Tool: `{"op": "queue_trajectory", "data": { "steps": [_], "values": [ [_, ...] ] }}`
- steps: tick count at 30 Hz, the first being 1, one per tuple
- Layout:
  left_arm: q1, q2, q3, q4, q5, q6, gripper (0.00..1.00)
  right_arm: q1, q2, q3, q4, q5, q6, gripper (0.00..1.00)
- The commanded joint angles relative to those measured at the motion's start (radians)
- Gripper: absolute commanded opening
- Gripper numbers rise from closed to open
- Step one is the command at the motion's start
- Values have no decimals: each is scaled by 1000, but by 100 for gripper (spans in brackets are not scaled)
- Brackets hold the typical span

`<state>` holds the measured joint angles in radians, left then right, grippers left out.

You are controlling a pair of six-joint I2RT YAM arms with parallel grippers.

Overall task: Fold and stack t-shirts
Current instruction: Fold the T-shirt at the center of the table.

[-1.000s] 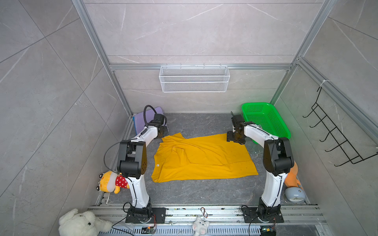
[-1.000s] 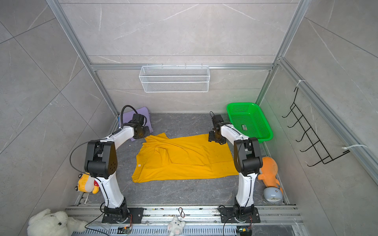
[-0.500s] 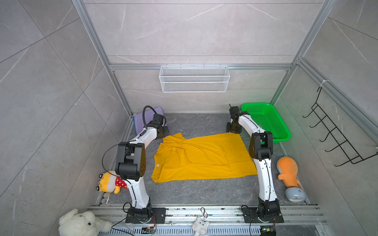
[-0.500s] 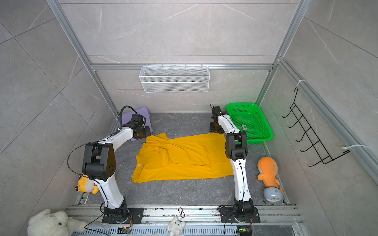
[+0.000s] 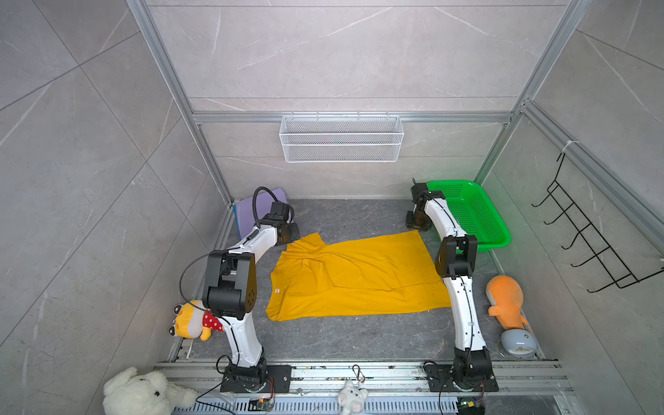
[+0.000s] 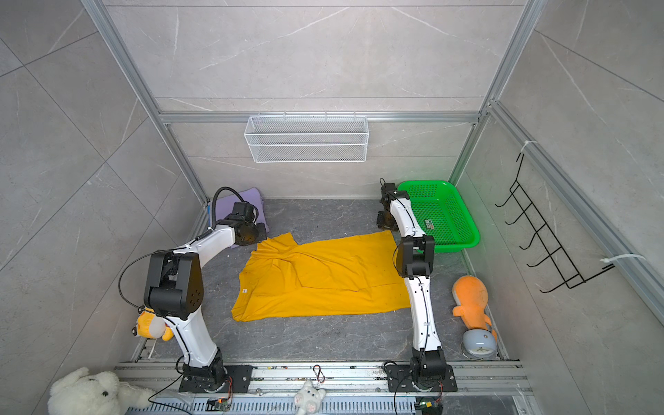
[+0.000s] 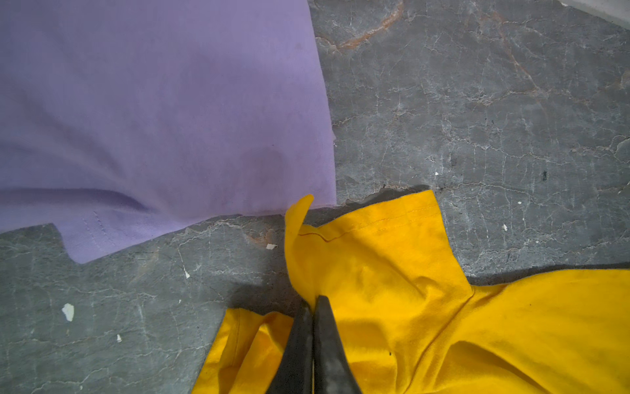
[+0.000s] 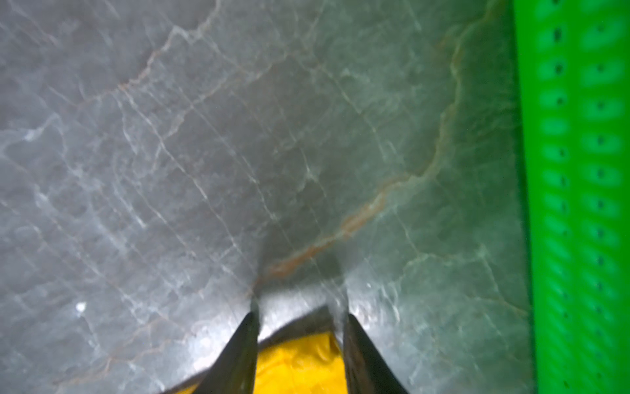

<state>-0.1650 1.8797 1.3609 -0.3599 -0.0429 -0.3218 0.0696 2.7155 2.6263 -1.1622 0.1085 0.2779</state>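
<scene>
Grey marble table [image 5: 341,341], yellow shirt [image 5: 352,276] spread flat mid-table, left gripper [image 7: 313,302] pinched tight on its far-left sleeve, right gripper [image 8: 300,317] part open, straddling the far-right corner, purple shirt [image 7: 153,112] far left.

Grey marble tabletop [image 5: 341,345] carries a spread yellow t-shirt [image 5: 359,276], lavender t-shirt [image 5: 244,215], green basket [image 5: 503,235], orange plush [image 5: 505,298].
</scene>
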Motion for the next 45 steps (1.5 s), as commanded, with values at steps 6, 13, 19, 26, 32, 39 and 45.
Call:
{"op": "queue_trajectory", "data": {
  "steps": [6, 13, 19, 26, 32, 39, 45],
  "values": [
    [-5, -73, -10, 22, 11, -8, 0, 3, 49, 20, -80, -1, 18, 17],
    [-5, -68, 42, 41, 65, 18, 0, 2, -29, 29, -70, 11, -6, 5],
    [-5, -59, 123, 115, 186, 59, 0, 3, -228, -230, 54, 30, -30, 0],
    [-2, -36, 218, 108, 264, 98, 0, -3, -393, -411, 148, 46, -59, 0],
    [-2, -71, 197, 106, 302, 103, 0, -11, -490, -522, 234, 7, -104, 0],
    [-3, -160, 76, 151, 296, 67, 0, -16, -735, -871, 439, -89, -129, 0],
    [-11, -268, -35, 180, 272, 40, 0, -70, -937, -1108, 496, -174, -130, 0]
  ]
}}
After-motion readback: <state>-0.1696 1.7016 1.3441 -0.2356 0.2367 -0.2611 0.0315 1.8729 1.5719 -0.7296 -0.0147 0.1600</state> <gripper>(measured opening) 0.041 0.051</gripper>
